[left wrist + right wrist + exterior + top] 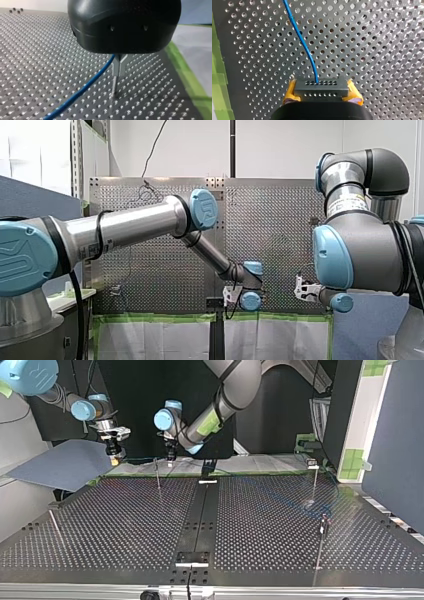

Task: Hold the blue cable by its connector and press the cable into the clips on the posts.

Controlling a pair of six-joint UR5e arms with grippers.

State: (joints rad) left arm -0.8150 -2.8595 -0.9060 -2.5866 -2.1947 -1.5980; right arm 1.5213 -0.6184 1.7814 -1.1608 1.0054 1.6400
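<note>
Along the table's [37, 62] edge nearest the arms, the blue cable [304, 42] hangs in the air between the two grippers. My right gripper [322, 96] clamps the dark connector [321, 87] between its yellow pads [291, 92]. From the connector's face the cable runs straight ahead of that gripper, bending gently over the perforated surface. My left gripper [120, 65] has its metal fingers drawn together on the cable just above a thin post [114, 86]. Beyond those fingers the cable slopes down toward the table. Its long axis lies roughly parallel to that near edge, with the connector end facing away from the post. I judge the step in hand to be seating the cable in this first post's clip; whether it has already gone in cannot be told, because the fingers hide the post's top. The next move calls for lowering the pinched stretch squarely onto the clip while the connector is held steady, so the line stays taut and does not slip sideways off the post. Another post [314, 482] stands well apart across the table, apparently not yet served.
</note>
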